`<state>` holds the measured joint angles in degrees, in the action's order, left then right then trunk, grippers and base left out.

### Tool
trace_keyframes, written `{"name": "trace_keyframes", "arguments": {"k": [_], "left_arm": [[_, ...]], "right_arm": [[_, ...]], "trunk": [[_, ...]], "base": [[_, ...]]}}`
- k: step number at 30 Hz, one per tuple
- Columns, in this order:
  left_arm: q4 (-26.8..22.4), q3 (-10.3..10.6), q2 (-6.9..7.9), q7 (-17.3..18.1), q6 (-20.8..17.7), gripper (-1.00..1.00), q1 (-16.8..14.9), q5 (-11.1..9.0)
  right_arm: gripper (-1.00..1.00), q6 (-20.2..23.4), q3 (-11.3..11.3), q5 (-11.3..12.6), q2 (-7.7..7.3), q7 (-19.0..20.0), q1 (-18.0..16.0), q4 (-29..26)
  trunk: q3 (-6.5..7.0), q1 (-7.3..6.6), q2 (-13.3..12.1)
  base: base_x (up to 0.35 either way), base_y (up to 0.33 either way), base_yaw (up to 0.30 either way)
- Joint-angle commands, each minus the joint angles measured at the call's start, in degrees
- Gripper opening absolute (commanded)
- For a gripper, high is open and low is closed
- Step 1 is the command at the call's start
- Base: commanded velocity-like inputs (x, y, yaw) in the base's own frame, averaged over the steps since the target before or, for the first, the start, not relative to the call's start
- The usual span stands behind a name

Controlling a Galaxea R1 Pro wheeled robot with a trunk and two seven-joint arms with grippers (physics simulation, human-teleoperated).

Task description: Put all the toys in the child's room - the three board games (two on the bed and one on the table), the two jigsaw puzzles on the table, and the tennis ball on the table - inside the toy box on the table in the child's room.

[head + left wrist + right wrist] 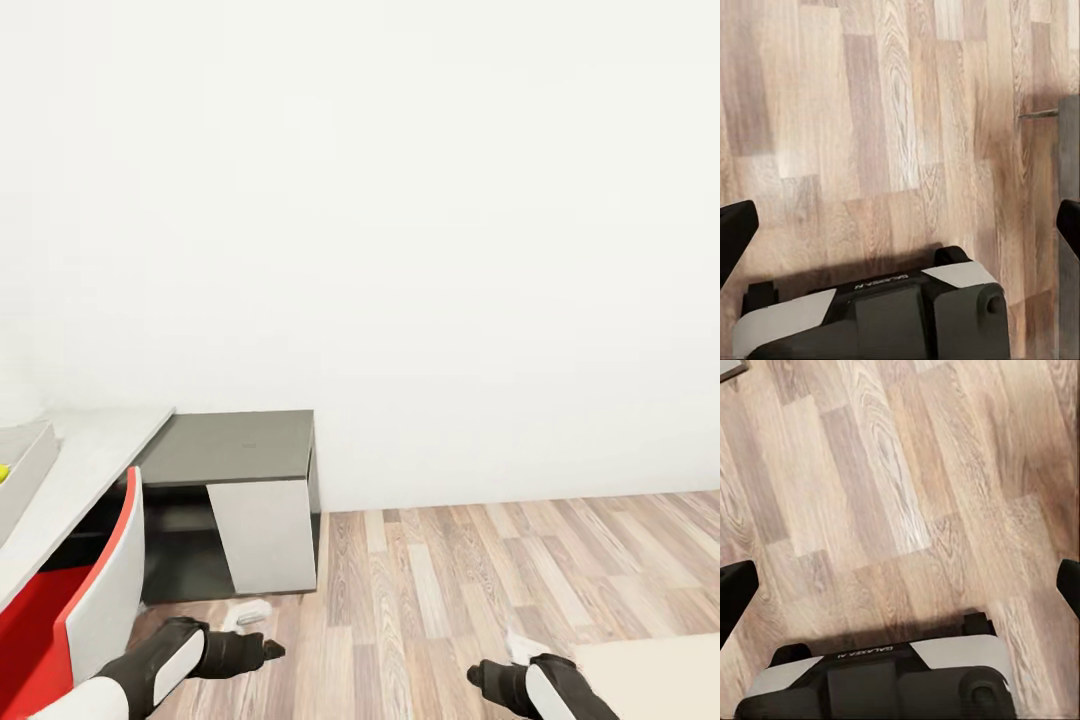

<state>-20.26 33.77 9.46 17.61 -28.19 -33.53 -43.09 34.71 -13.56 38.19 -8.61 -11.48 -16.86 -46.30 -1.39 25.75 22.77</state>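
The table (90, 450) runs along the left, its light grey top stepping down to a lower dark grey section (240, 445). The toy box (22, 470) sits on the top, cut off by the frame's left edge. A yellow-green sliver (3, 472) shows inside it, too cropped to identify. A beige corner of the bed (650, 680) is at lower right. My left gripper (272, 650) (900, 232) and right gripper (474, 677) (900, 592) hang low over the wood floor, both open and empty. The board games and jigsaw puzzles are out of view.
A red and white chair (95, 590) stands against the table, just left of my left arm. A bare white wall (400, 250) closes the far side. Wood-plank floor (480, 570) stretches between the dark desk section and the bed corner.
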Motion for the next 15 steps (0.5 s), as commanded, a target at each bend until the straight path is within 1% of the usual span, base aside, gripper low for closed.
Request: {"name": "trace_keyframes", "arguments": {"k": [1,2,3,5,6,7,8,9,10,13,15], "left_arm": [[3.19,0.45,-0.94,-1.02,2.15,1.00,0.03,0.31],[4.79,0.55,-1.38,-1.59,3.38,1.00,0.14,0.52],[7.78,0.69,-2.27,-2.68,5.94,1.00,0.49,0.81],[10.31,0.78,-3.24,-3.71,8.48,1.00,1.03,1.00],[12.31,0.85,-4.20,-4.70,10.86,1.00,1.80,1.12],[13.05,0.89,-4.64,-5.19,11.92,1.00,2.31,1.17],[14.13,0.94,-5.31,-6.22,13.67,1.00,3.56,1.23],[15.36,0.99,-6.11,-9.11,15.93,1.00,6.90,1.42],[15.59,1.00,-6.24,-10.15,16.36,1.00,7.95,1.42],[15.81,1.02,-6.35,-11.45,16.79,1.00,9.42,1.38],[15.92,1.02,-6.45,-12.34,17.04,1.00,10.93,1.40]], "right_arm": [[1.00,-0.44,-1.79,0.52,0.03,-0.56,-0.04,1.87],[1.00,-0.72,-2.62,0.46,0.18,-0.56,-0.04,3.00],[1.00,-1.35,-4.36,0.34,0.73,-0.56,-0.03,5.35],[1.00,-2.14,-6.10,0.26,1.54,-0.59,-0.02,7.77],[1.00,-3.23,-7.72,0.24,2.53,-0.61,-0.02,10.19],[1.00,-3.89,-8.47,0.22,3.04,-0.60,-0.02,11.38],[1.00,-5.46,-9.93,0.21,4.04,-0.61,-0.02,13.78],[1.00,-9.69,-13.16,0.26,6.08,-0.62,-0.02,20.35],[1.00,-11.20,-14.13,0.25,6.68,-0.60,-0.02,23.06],[1.00,-13.21,-15.06,0.20,7.27,-0.58,-0.01,26.65],[1.00,-15.05,-15.58,0.28,7.67,-0.50,-0.01,29.16]], "trunk": [[-0.20,0.04,0.15],[-0.27,0.04,0.15],[-0.35,0.04,0.15],[-0.51,0.04,0.15],[-0.60,0.04,0.15],[-0.69,0.04,0.15],[-0.77,0.04,0.15],[-0.86,0.04,0.15],[-0.95,0.04,0.15],[-1.22,0.04,0.15],[-1.39,0.04,0.15]], "base": [[-0.009,0.000,0.000],[-0.007,0.000,0.000],[-0.004,0.000,-0.012],[-0.003,0.000,-0.029],[-0.002,0.000,-0.056],[-0.001,0.000,-0.067],[-0.001,0.000,-0.086],[0.000,0.000,-0.112],[0.000,0.000,-0.117],[0.000,0.000,-0.120],[0.000,0.000,-0.122]]}}
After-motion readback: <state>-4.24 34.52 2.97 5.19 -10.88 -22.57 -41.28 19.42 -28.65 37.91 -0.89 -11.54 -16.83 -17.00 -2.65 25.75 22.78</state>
